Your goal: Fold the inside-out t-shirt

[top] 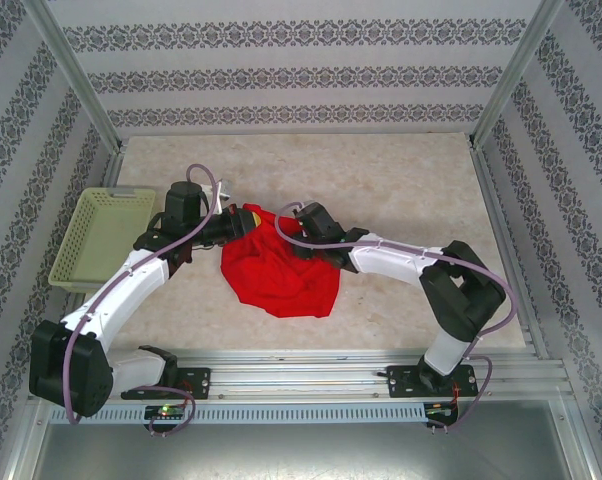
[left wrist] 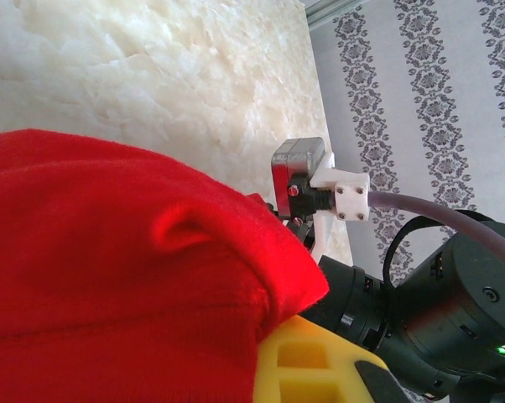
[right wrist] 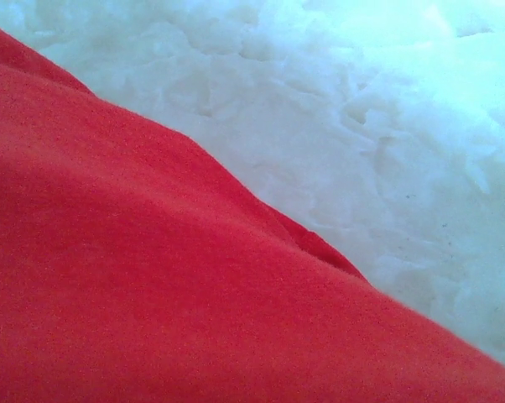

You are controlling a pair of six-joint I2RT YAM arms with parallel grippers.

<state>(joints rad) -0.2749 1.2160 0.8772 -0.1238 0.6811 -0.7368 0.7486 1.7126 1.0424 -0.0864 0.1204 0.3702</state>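
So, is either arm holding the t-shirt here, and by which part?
The left jaws are shut on the red t-shirt at its far-left corner; whether the right jaws, at its far-right side, grip it cannot be told.

— Where's the free room on that pale marble-patterned tabletop [top: 401,180]?
— The far strip and the right side lie bare. The crumpled bright red t-shirt [top: 281,275] fills the middle, with the white left arm [top: 131,280] and the white-and-black right arm [top: 396,258] bent in over it from either side.
— And the left edge?
— A pale green plastic basket [top: 101,240] sits there, just beside the left arm. Patterned walls [top: 561,150] close in the sides.
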